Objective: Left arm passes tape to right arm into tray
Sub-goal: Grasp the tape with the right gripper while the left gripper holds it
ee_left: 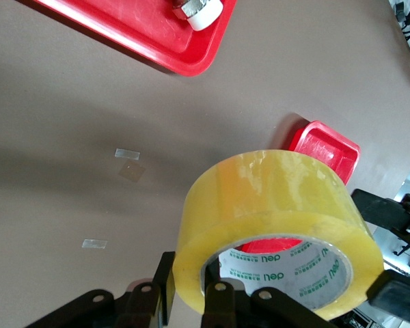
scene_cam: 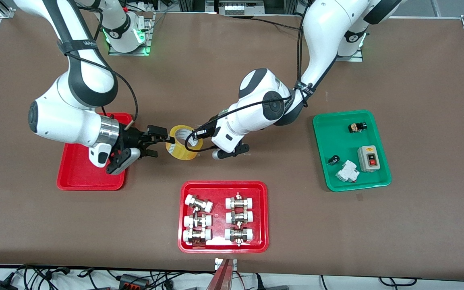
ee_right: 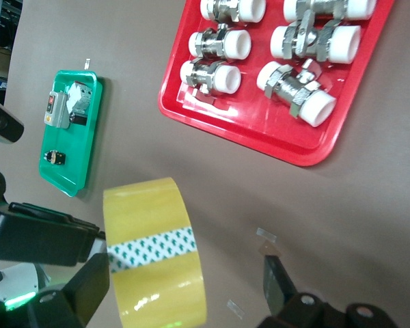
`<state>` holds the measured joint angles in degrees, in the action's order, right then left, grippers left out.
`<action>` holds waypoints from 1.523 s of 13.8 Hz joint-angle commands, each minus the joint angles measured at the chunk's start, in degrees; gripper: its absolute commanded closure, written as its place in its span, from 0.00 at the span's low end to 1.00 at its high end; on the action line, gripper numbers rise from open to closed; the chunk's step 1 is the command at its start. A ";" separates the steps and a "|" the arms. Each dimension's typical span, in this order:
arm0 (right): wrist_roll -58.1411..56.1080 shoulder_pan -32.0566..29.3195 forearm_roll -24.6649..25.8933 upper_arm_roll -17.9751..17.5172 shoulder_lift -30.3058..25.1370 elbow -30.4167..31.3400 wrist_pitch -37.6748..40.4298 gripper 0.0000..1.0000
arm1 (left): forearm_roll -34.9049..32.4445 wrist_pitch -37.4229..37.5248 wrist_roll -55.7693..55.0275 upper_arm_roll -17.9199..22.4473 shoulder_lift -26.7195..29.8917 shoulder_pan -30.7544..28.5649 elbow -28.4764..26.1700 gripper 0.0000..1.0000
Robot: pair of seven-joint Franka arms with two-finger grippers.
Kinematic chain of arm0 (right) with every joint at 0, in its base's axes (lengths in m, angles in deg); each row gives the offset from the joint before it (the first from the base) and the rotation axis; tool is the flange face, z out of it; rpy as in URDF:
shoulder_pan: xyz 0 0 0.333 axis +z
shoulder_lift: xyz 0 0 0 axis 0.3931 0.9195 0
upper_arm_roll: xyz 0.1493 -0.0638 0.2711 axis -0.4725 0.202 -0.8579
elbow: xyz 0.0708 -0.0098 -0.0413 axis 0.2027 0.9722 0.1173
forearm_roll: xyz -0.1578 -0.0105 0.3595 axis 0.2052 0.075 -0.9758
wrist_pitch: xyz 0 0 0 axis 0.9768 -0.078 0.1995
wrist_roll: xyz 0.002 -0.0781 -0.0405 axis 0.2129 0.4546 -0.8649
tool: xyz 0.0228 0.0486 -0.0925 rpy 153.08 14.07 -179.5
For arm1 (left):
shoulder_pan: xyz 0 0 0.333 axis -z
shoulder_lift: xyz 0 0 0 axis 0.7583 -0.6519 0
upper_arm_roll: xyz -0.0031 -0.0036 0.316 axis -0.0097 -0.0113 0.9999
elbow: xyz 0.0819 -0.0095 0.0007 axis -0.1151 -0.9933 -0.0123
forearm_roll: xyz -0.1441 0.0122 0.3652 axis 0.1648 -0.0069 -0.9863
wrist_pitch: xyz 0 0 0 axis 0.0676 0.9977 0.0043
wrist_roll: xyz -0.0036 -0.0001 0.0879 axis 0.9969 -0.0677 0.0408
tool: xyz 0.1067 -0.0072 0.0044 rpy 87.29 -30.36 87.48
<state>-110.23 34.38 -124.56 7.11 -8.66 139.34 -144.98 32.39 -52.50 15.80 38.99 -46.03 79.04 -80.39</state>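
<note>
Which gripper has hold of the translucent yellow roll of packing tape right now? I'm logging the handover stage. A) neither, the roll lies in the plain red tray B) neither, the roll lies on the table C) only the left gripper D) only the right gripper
C: the left gripper is shut on the translucent yellow roll of packing tape, a finger through its core, while the right gripper stands open around the roll's outside, not yet closed.

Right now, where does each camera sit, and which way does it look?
Front view: high across the table, facing both bases; both arms show, left gripper shut on the tape, right gripper open.
Left wrist view: on the left wrist, looking along its fingers and the tape toward the plain red tray.
Right wrist view: on the right wrist, looking past its fingers toward the fittings tray and green tray.
All three show the tape.
</note>
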 commanded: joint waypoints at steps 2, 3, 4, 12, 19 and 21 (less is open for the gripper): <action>-1.54 1.24 -2.42 0.20 -0.29 1.37 -2.29 0.00 | 2.02 -0.09 2.39 -0.02 -1.31 0.52 2.23 0.99; -1.63 1.24 -2.42 0.20 -0.29 1.37 -2.30 0.00 | 2.10 -0.09 2.39 -0.02 -1.31 0.52 2.23 0.99; -1.63 1.16 -2.33 0.20 -0.29 1.37 -2.30 0.00 | 2.11 -0.09 2.39 -0.02 -1.31 0.52 2.23 0.99; -1.01 1.16 -2.42 0.20 -0.90 1.37 -1.50 0.91 | 2.11 0.00 2.31 -0.02 -1.22 0.52 2.23 0.99; -0.84 -0.59 -2.33 0.63 -1.16 0.49 1.30 0.92 | 2.19 0.26 1.87 -0.02 -0.96 0.34 2.23 0.79; -0.75 -2.18 -2.33 0.63 -1.34 0.14 3.06 0.93 | 1.93 0.52 1.69 -0.02 -0.70 -0.10 2.23 0.47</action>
<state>-110.67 34.39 -126.55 7.29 -9.01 139.39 -143.93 32.68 -52.58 16.41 38.80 -46.80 79.34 -79.42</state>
